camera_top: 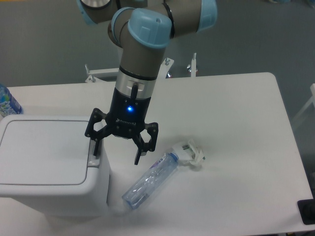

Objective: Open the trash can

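- Closest to you, at the bottom left, sits the trash can (49,194). It is a big white box with round corners, and it stands on the white table (236,123).
- You can see its flat white lid (44,151) lying down shut on top of the can.
- Look at the right rim of the can. You will find a small grey button (93,161) there, next to the lid's edge.
- Your gripper (118,151) hangs right over that rim. Its two black fingers are spread wide apart and they hold nothing.
- One finger (97,146) points down at the grey button. You cannot tell if it touches the button or stops just above it.
- Your other finger (141,151) hangs past the can's right side, over the bare table.
- You can see a small blue light (129,108) glowing on the black wrist part above the fingers.
- Your grey and light blue arm (142,39) comes down from the top of the view.
- Just right of the can, a clear bottle (152,179) lies on its side on the table. Its blue cap (189,153) points up and to the right, away from the can.
- Far left, behind the can, you can see part of a blue bottle (7,102) at the edge of the view.
- Behind the table you can see some white metal parts (106,73) and a grey floor.
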